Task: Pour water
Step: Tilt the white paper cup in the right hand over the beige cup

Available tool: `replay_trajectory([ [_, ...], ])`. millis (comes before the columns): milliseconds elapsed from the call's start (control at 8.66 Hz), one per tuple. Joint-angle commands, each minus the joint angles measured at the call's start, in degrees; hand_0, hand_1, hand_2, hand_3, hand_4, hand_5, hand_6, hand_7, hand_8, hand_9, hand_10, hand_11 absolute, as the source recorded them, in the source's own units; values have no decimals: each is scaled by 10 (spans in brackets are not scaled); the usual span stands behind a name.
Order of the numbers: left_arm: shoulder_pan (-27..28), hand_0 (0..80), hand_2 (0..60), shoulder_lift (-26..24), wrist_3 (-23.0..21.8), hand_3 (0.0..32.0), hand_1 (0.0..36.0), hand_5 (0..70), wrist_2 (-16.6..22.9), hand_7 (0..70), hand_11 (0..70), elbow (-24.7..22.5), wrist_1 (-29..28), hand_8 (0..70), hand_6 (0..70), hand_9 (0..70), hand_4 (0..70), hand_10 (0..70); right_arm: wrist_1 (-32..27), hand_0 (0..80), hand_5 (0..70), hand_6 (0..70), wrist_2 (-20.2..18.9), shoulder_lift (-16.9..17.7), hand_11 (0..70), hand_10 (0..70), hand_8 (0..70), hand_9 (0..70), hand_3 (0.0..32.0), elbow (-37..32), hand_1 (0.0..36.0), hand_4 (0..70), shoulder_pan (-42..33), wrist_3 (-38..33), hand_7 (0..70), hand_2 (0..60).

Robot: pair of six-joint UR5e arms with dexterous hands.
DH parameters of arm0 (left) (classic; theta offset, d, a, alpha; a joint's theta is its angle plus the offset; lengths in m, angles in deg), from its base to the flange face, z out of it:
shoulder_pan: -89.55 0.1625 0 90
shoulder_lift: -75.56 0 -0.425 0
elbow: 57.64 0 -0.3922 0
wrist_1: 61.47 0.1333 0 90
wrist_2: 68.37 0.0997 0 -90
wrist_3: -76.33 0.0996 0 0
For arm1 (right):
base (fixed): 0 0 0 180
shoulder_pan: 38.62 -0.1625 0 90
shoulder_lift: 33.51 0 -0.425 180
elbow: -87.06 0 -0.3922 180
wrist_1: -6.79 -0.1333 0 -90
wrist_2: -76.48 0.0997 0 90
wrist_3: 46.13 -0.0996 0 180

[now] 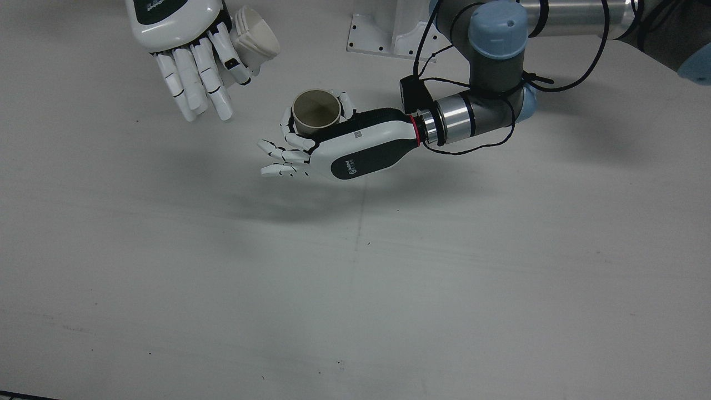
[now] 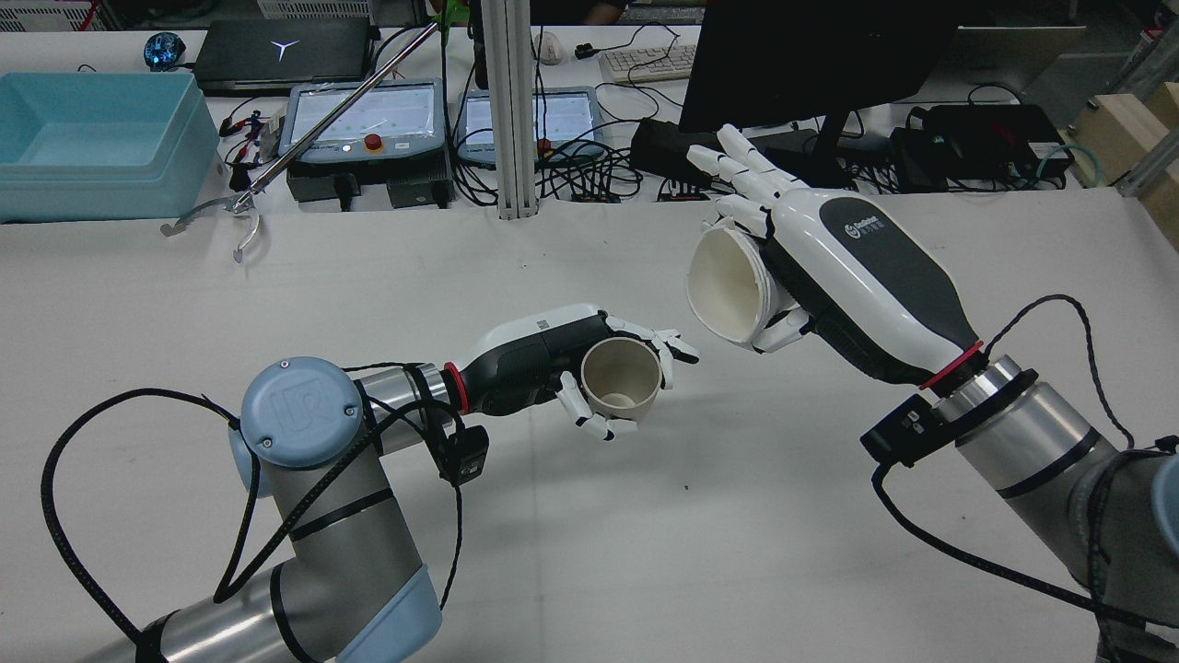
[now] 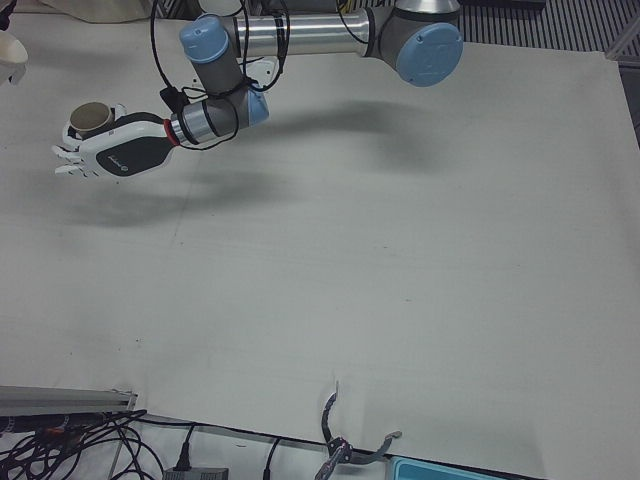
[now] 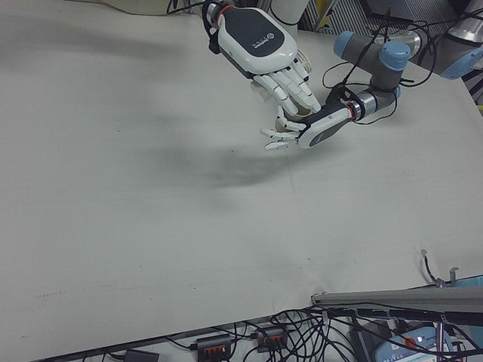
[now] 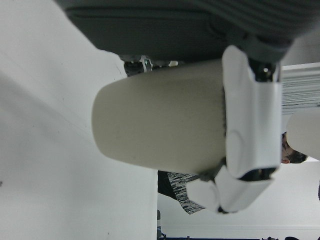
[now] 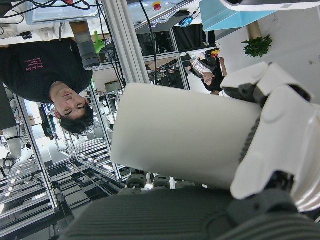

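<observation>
My left hand point(image 2: 553, 359) is shut on a beige cup point(image 2: 622, 379), held upright above the table; it also shows in the front view point(image 1: 315, 110) and fills the left hand view point(image 5: 160, 125). My right hand point(image 2: 829, 267) is shut on a white cup point(image 2: 728, 285), tipped on its side with its mouth facing the beige cup, higher and to its right. In the front view the right hand point(image 1: 183, 50) holds the white cup point(image 1: 256, 40) up-left of the beige cup. The cups are apart. No water is visible.
A white table point(image 1: 389, 289) spans the workspace. The left arm's pedestal plate point(image 1: 377, 33) is at the back. Beyond the far edge are a teal bin point(image 2: 92, 138), pendants point(image 2: 368, 115) and cables. A metal hook point(image 3: 345, 450) lies at the operators' edge.
</observation>
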Motion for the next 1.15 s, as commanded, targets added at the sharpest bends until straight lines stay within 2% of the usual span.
replay_trajectory([
  [0,-7,585,530,5,4,0,271,700,9,176,136,-16,5,88,242,67,700,84,9,455,700,94,-16,8,112,65,13,35,0,0,330,187,-34,0,117,600],
  [346,-2,584,532,7,7,0,270,700,9,175,136,-17,6,89,242,67,700,85,29,455,700,94,-22,12,111,65,16,39,0,-1,330,191,-47,0,117,600],
  [693,1,583,533,8,10,0,271,700,9,177,137,-15,7,90,245,69,700,85,29,444,700,99,-61,9,114,67,22,48,0,-3,343,205,-66,0,127,600],
  [1039,-5,581,530,9,9,0,270,700,9,175,134,-14,6,88,241,66,700,83,28,445,700,97,-60,12,115,68,22,48,0,-7,331,199,-95,-9,125,600],
])
